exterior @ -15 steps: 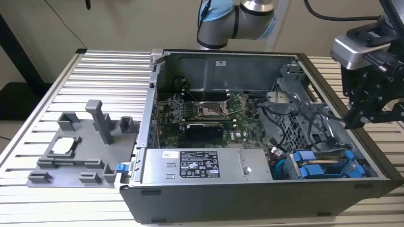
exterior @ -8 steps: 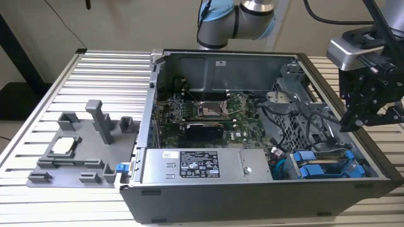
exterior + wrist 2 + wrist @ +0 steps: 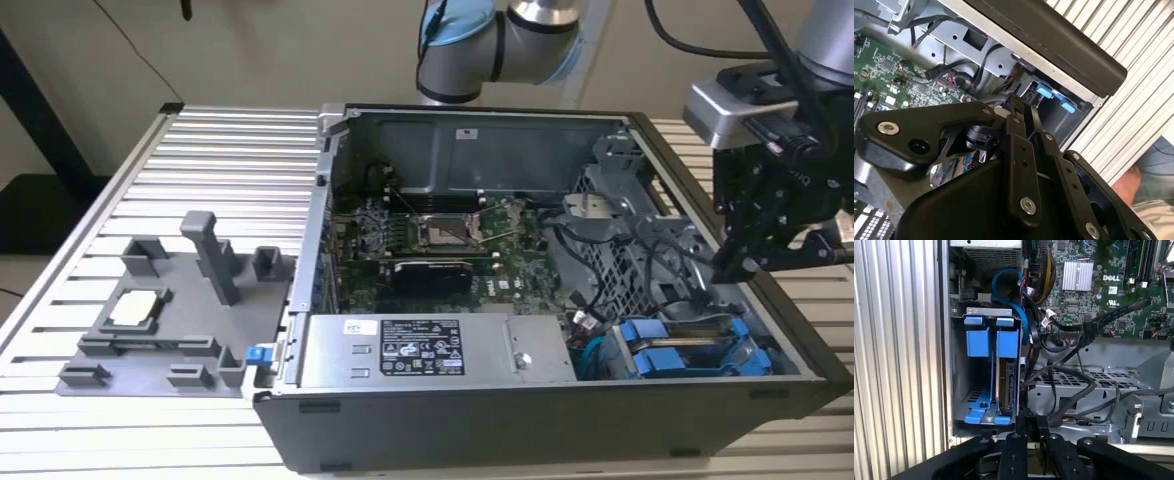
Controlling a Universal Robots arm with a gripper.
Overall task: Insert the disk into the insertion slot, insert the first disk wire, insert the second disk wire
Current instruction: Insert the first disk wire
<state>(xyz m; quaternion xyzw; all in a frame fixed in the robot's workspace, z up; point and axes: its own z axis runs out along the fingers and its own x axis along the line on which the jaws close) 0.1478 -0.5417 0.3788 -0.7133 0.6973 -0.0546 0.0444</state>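
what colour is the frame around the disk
Bright blue; the carrier frame shows best in the first wrist view.

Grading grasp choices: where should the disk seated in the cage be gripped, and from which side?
Probably its blue end handle, from above through the open case. The disk stands on edge in the insertion slot, a second blue carrier on one side and black cables on the other, so its faces are shut in.

I work above a ribbed aluminium table (image 3: 200, 170), its pale slats evenly lit in both wrist views, with a plain beige wall (image 3: 294, 50) at twelve o'clock in the exterior view and a thin black cable (image 3: 136, 45) hanging at eleven.
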